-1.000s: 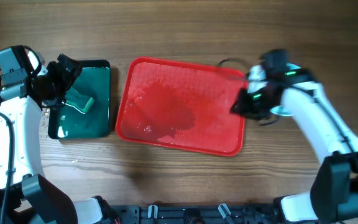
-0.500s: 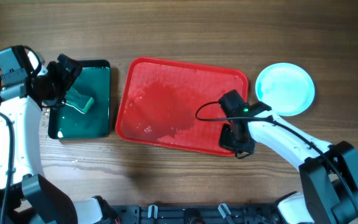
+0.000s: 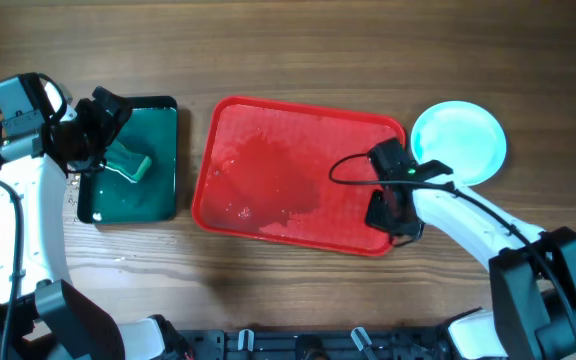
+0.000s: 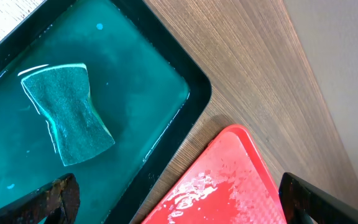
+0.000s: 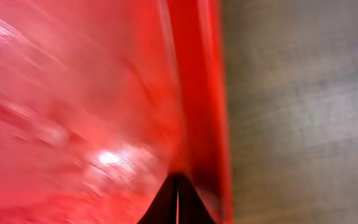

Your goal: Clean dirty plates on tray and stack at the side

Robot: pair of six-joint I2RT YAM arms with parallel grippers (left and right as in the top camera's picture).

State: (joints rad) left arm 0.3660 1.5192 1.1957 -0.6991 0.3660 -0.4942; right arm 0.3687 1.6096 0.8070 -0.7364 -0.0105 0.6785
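Plates: we can count only one plate (image 3: 458, 143), round and light blue-green, at the upper right of the top view. It sits on the table (image 3: 318, 40), just beside the upper right corner of the red tray (image 3: 268, 170). We cannot tell if more plates lie under it. We count one red tray, one green tray (image 3: 158, 195) and one sponge (image 4: 67, 121) in it. The right gripper (image 5: 176, 193) is lower left of the plate, near but not touching. It looks shut inside the red tray, against its right rim, but that picture is blurry. The left gripper (image 4: 176, 196) hangs over the green tray, wide open, holding nothing.
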